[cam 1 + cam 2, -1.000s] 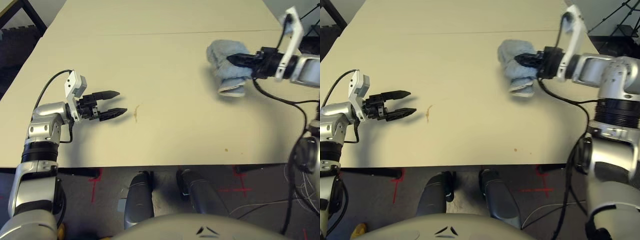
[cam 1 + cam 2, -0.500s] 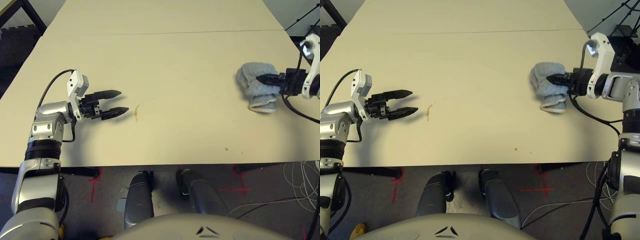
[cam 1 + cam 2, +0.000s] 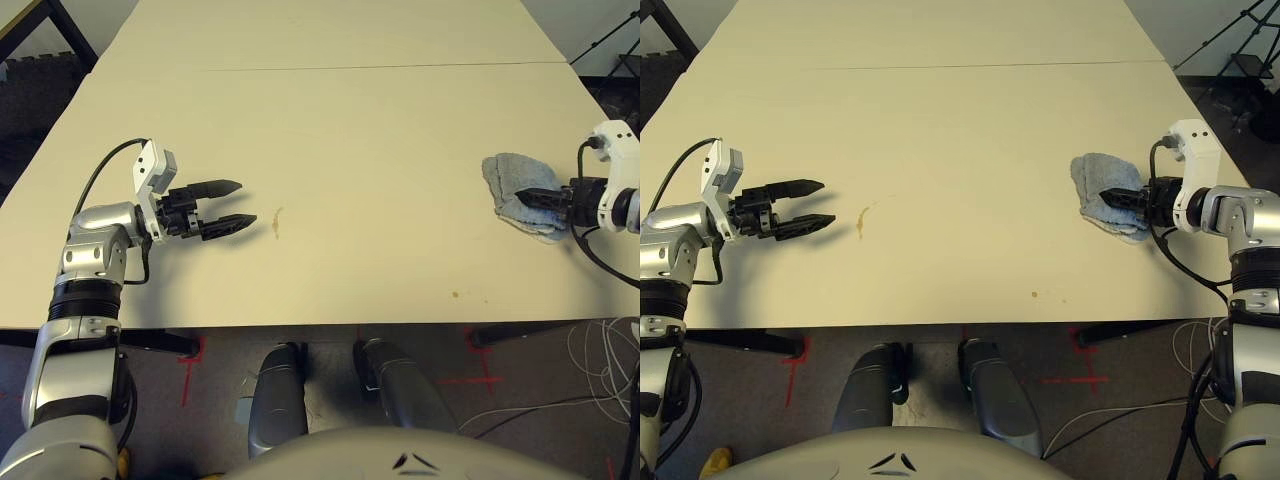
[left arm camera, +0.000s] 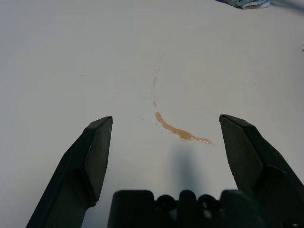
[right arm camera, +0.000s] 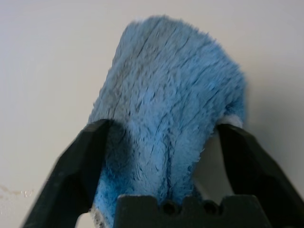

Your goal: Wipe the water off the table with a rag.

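The rag (image 3: 508,178) is a fluffy light-blue cloth lying bunched near the right edge of the cream table (image 3: 350,120). My right gripper (image 3: 521,197) is open around its near end, and in the right wrist view the rag (image 5: 171,71) lies between the spread fingers (image 5: 88,156). The water shows as a thin amber smear (image 3: 276,222) at the table's left middle, plus a tiny amber drop (image 3: 455,294) close to the front edge. My left gripper (image 3: 247,202) hovers open just left of the smear (image 4: 183,134), nothing between its fingers.
A thin seam (image 3: 330,68) crosses the far part of the tabletop. A dark-edged table (image 3: 30,20) stands at the far left corner and a tripod (image 3: 1240,40) beyond the right side. Below the front edge the floor has red tape marks (image 3: 190,365) and loose cables (image 3: 590,370).
My right arm has carried the rag rightward and nearer, down to the table's right edge, and its jaws have opened. The left arm has stayed put.
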Controlling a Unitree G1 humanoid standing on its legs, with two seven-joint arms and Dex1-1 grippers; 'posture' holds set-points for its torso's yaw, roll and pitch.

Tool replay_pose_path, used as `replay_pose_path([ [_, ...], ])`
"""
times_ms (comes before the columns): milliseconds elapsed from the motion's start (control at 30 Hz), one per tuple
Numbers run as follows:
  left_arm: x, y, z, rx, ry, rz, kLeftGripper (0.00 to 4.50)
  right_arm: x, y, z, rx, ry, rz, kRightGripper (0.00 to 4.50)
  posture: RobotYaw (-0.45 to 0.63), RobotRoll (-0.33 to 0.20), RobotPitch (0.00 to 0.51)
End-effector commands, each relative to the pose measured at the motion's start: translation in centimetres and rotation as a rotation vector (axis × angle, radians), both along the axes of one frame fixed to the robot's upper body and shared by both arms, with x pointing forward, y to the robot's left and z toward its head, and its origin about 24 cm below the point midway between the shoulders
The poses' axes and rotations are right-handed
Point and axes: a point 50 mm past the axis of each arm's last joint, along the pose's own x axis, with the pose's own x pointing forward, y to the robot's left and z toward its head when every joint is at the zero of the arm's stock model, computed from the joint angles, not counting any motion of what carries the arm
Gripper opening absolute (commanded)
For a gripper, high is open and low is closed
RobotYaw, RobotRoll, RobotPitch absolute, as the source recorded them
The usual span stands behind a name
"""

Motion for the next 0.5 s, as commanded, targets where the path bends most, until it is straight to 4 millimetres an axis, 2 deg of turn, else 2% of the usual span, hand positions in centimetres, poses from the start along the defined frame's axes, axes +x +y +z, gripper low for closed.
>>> replay_pose_path([
  [33,0.6,0.2,1.1,-0.057,-0.028,0.041,4.50,-0.1,-1.3,2.9,-0.006,-0.137,-0.038,4.49,-0.23,0.000,0.161],
  [167,1.1,0.3,1.9,-0.138,-0.079,0.117,4.50,0.1,-1.7,4.2,0.034,-0.276,-0.044,4.49,-0.24,0.000,0.157],
  [267,1.8,0.8,2.2,-0.199,-0.144,0.263,4.50,0.3,-1.7,4.5,0.057,-0.421,-0.060,4.49,-0.23,0.000,0.159],
  [500,2.6,2.9,1.2,-0.223,-0.255,0.685,4.50,0.0,-1.9,3.2,0.082,-0.668,-0.116,4.49,-0.20,0.000,0.166],
])
